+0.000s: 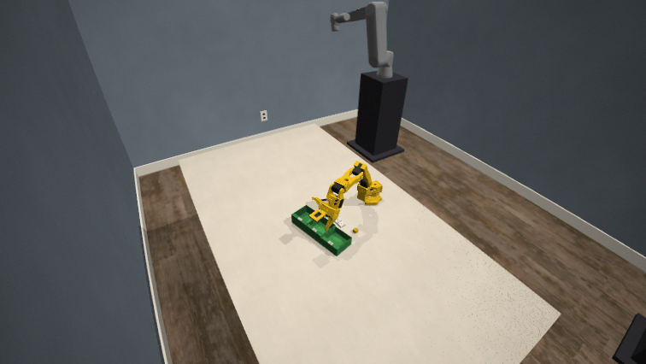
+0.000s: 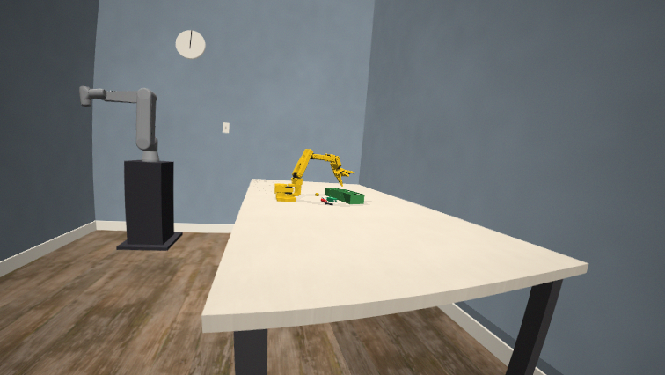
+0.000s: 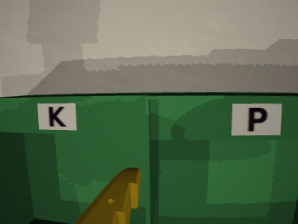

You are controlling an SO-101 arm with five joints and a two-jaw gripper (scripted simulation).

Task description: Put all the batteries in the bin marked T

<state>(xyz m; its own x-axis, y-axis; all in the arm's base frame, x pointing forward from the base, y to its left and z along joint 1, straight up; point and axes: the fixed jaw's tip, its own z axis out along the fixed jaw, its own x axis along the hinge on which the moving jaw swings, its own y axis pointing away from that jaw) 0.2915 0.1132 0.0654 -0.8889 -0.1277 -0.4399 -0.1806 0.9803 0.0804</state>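
A long green bin (image 1: pixel 321 229) with several compartments lies on the table, also in the exterior view (image 2: pixel 345 195). The wrist view shows two of its compartments, marked K (image 3: pixel 56 116) and P (image 3: pixel 256 120), both empty as far as I see. No compartment marked T shows in the wrist view. My yellow gripper (image 1: pixel 324 212) hangs open and empty over the bin, above the wall between K and P; one finger (image 3: pixel 109 219) shows in the wrist view. Small things lie beside the bin on the arm's side (image 2: pixel 328 200); they are too small to tell which are batteries.
A small yellow item (image 1: pixel 355 230) lies on the table next to the bin. The arm's base (image 1: pixel 369 191) stands behind it. A grey arm on a black pedestal (image 1: pixel 378 114) stands off the table at the back.
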